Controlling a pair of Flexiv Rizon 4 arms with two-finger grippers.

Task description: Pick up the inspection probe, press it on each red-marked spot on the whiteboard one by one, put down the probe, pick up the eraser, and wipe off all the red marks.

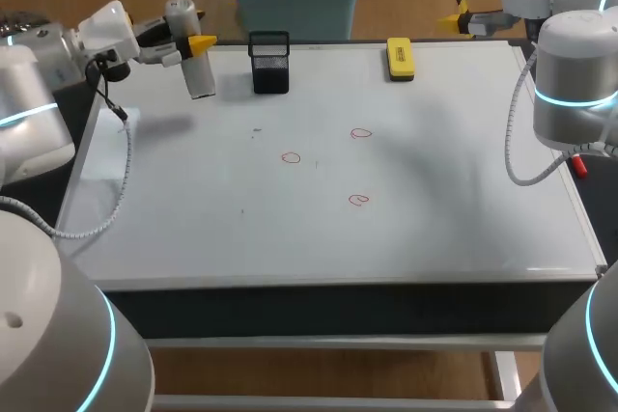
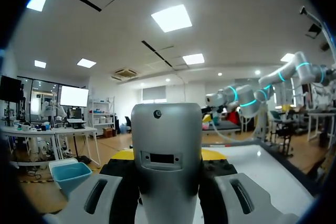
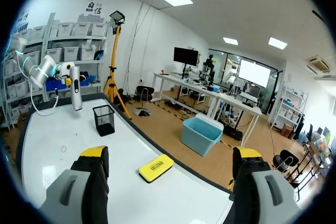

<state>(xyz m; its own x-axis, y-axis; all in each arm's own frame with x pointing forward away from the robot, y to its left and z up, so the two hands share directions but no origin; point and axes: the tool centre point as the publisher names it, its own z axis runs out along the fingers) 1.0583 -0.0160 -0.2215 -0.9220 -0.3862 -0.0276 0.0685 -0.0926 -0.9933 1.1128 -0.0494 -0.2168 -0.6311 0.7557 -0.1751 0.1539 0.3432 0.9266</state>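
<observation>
Pale grey cylindrical probe [image 1: 200,76], upright, gripped by left end effector [image 1: 193,43]

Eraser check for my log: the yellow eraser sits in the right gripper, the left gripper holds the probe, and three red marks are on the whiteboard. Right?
No: the right wrist view shows the eraser lying on the whiteboard, the right gripper open and empty. The left gripper holds the probe; three red marks show.
</observation>
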